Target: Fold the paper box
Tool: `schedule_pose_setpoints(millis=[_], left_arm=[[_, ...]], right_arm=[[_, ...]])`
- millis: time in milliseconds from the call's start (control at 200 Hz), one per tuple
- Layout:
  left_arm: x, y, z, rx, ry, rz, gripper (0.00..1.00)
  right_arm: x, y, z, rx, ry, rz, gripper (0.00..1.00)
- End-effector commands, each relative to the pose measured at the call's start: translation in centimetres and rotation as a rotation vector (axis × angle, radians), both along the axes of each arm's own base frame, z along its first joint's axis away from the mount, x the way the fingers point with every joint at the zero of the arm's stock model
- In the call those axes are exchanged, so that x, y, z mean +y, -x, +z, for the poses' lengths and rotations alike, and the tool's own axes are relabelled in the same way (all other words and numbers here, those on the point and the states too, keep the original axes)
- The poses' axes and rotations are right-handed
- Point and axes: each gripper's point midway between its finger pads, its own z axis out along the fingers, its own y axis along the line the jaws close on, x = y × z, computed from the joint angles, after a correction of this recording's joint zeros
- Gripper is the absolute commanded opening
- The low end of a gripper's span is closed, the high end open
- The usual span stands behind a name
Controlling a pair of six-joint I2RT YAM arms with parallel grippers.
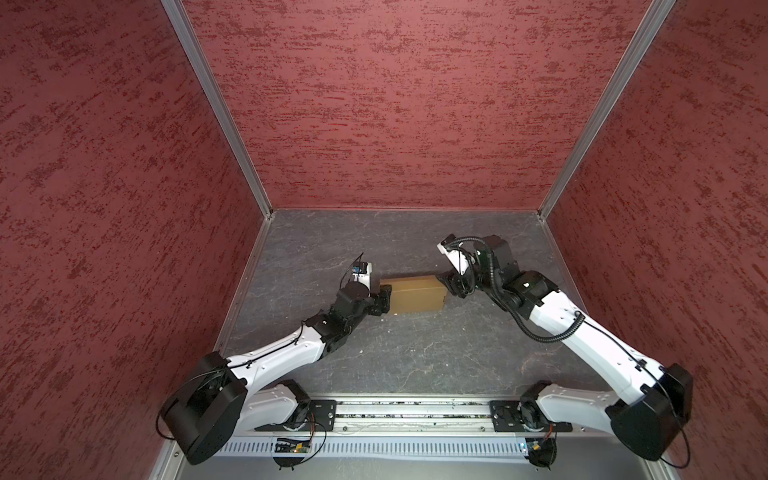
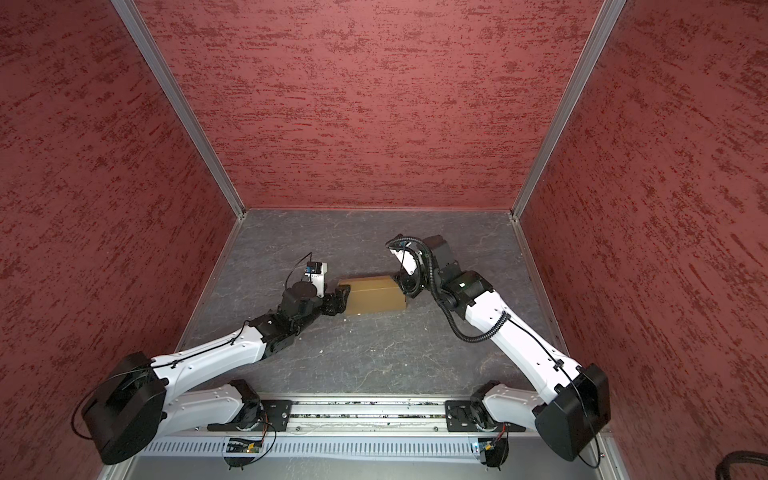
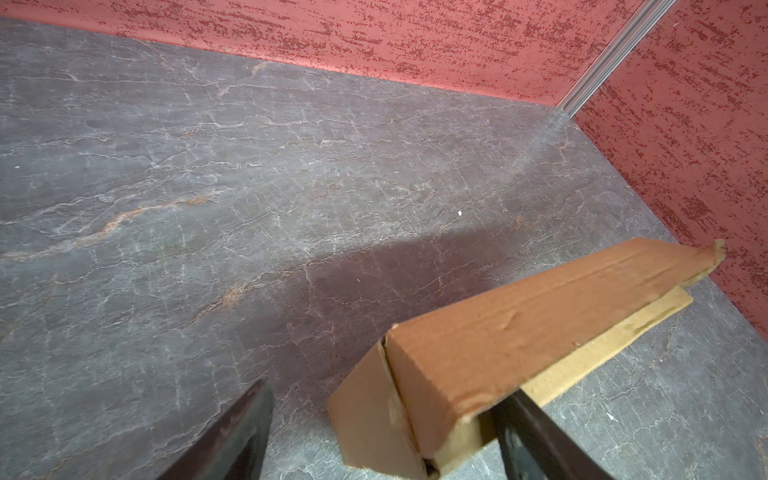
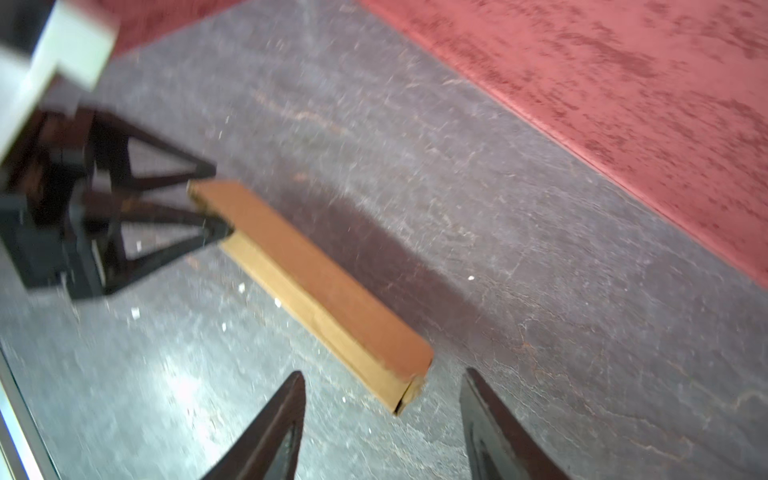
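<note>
The paper box point(image 1: 415, 295) point(image 2: 376, 295) is partly folded up on the grey table, a long brown cardboard shape with gaps at its edges. My left gripper point(image 1: 386, 298) point(image 2: 343, 301) is at its left end, open wide. In the left wrist view the box point(image 3: 519, 316) has its end corner between the jaws of the left gripper point(image 3: 380, 395). One finger point(image 3: 523, 428) touches the box's side and the opposite finger point(image 3: 241, 432) stands apart. My right gripper point(image 1: 451, 286) point(image 2: 405, 286) point(image 4: 383, 372) is open at the right end of the box point(image 4: 324, 282), its tips just short of the corner.
Red textured walls point(image 1: 374, 124) close the table on three sides. An aluminium rail point(image 1: 407, 415) with both arm bases runs along the front edge. Small white crumbs point(image 4: 135, 312) lie on the slate-patterned table point(image 1: 395, 353). The left gripper point(image 4: 216, 197) also shows in the blurred right wrist view.
</note>
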Motion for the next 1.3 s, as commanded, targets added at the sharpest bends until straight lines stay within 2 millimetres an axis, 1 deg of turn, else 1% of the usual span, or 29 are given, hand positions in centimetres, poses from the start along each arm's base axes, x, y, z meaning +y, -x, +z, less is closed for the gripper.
schedule_pose_setpoints(millis=[0, 80, 266, 401, 531, 681, 822, 867, 877, 892, 1047, 1232, 1293], left_arm=[[2.1, 2.9, -6.7, 0.191, -0.179, -0.035, 0.82], [2.2, 2.8, -6.8, 0.192, -0.177, -0.034, 0.82], [2.4, 2.9, -7.0, 0.197, -0.171, -0.034, 0.82], [2.5, 2.9, -7.1, 0.199, -0.172, -0.036, 0.82], [2.5, 3.0, -7.1, 0.2, -0.173, -0.036, 0.82], [2.7, 3.1, -7.1, 0.198, -0.171, -0.035, 0.82], [2.7, 3.0, -7.1, 0.198, -0.169, -0.034, 0.82], [2.7, 3.0, -7.1, 0.198, -0.169, -0.034, 0.82], [2.7, 3.0, -7.1, 0.199, -0.169, -0.035, 0.82], [2.7, 3.0, -7.1, 0.2, -0.169, -0.035, 0.82], [2.6, 3.0, -7.1, 0.2, -0.168, -0.036, 0.82], [2.6, 3.0, -7.1, 0.2, -0.163, -0.037, 0.82], [2.6, 3.1, -7.1, 0.199, -0.164, -0.038, 0.82]], right_arm=[[1.0, 0.8, 1.8, -0.165, 0.063, 0.152, 0.63], [1.5, 1.1, 1.6, -0.191, 0.105, 0.198, 0.64], [2.8, 0.5, 0.7, -0.226, 0.21, 0.245, 0.63], [3.9, 0.1, -0.8, -0.232, 0.305, 0.294, 0.63], [4.8, -0.1, -1.9, -0.216, 0.358, 0.34, 0.63], [5.3, -0.1, -2.7, -0.213, 0.392, 0.375, 0.64], [5.8, 0.0, -4.0, -0.192, 0.423, 0.406, 0.64], [6.0, 0.1, -3.9, -0.195, 0.425, 0.415, 0.64], [6.0, 0.0, -4.6, -0.18, 0.436, 0.419, 0.63], [6.1, 0.0, -5.0, -0.172, 0.442, 0.424, 0.63], [6.6, -0.1, -6.3, -0.159, 0.458, 0.442, 0.62], [7.1, -0.2, -7.4, -0.155, 0.459, 0.451, 0.6], [7.3, -0.3, -7.4, -0.163, 0.454, 0.444, 0.58]])
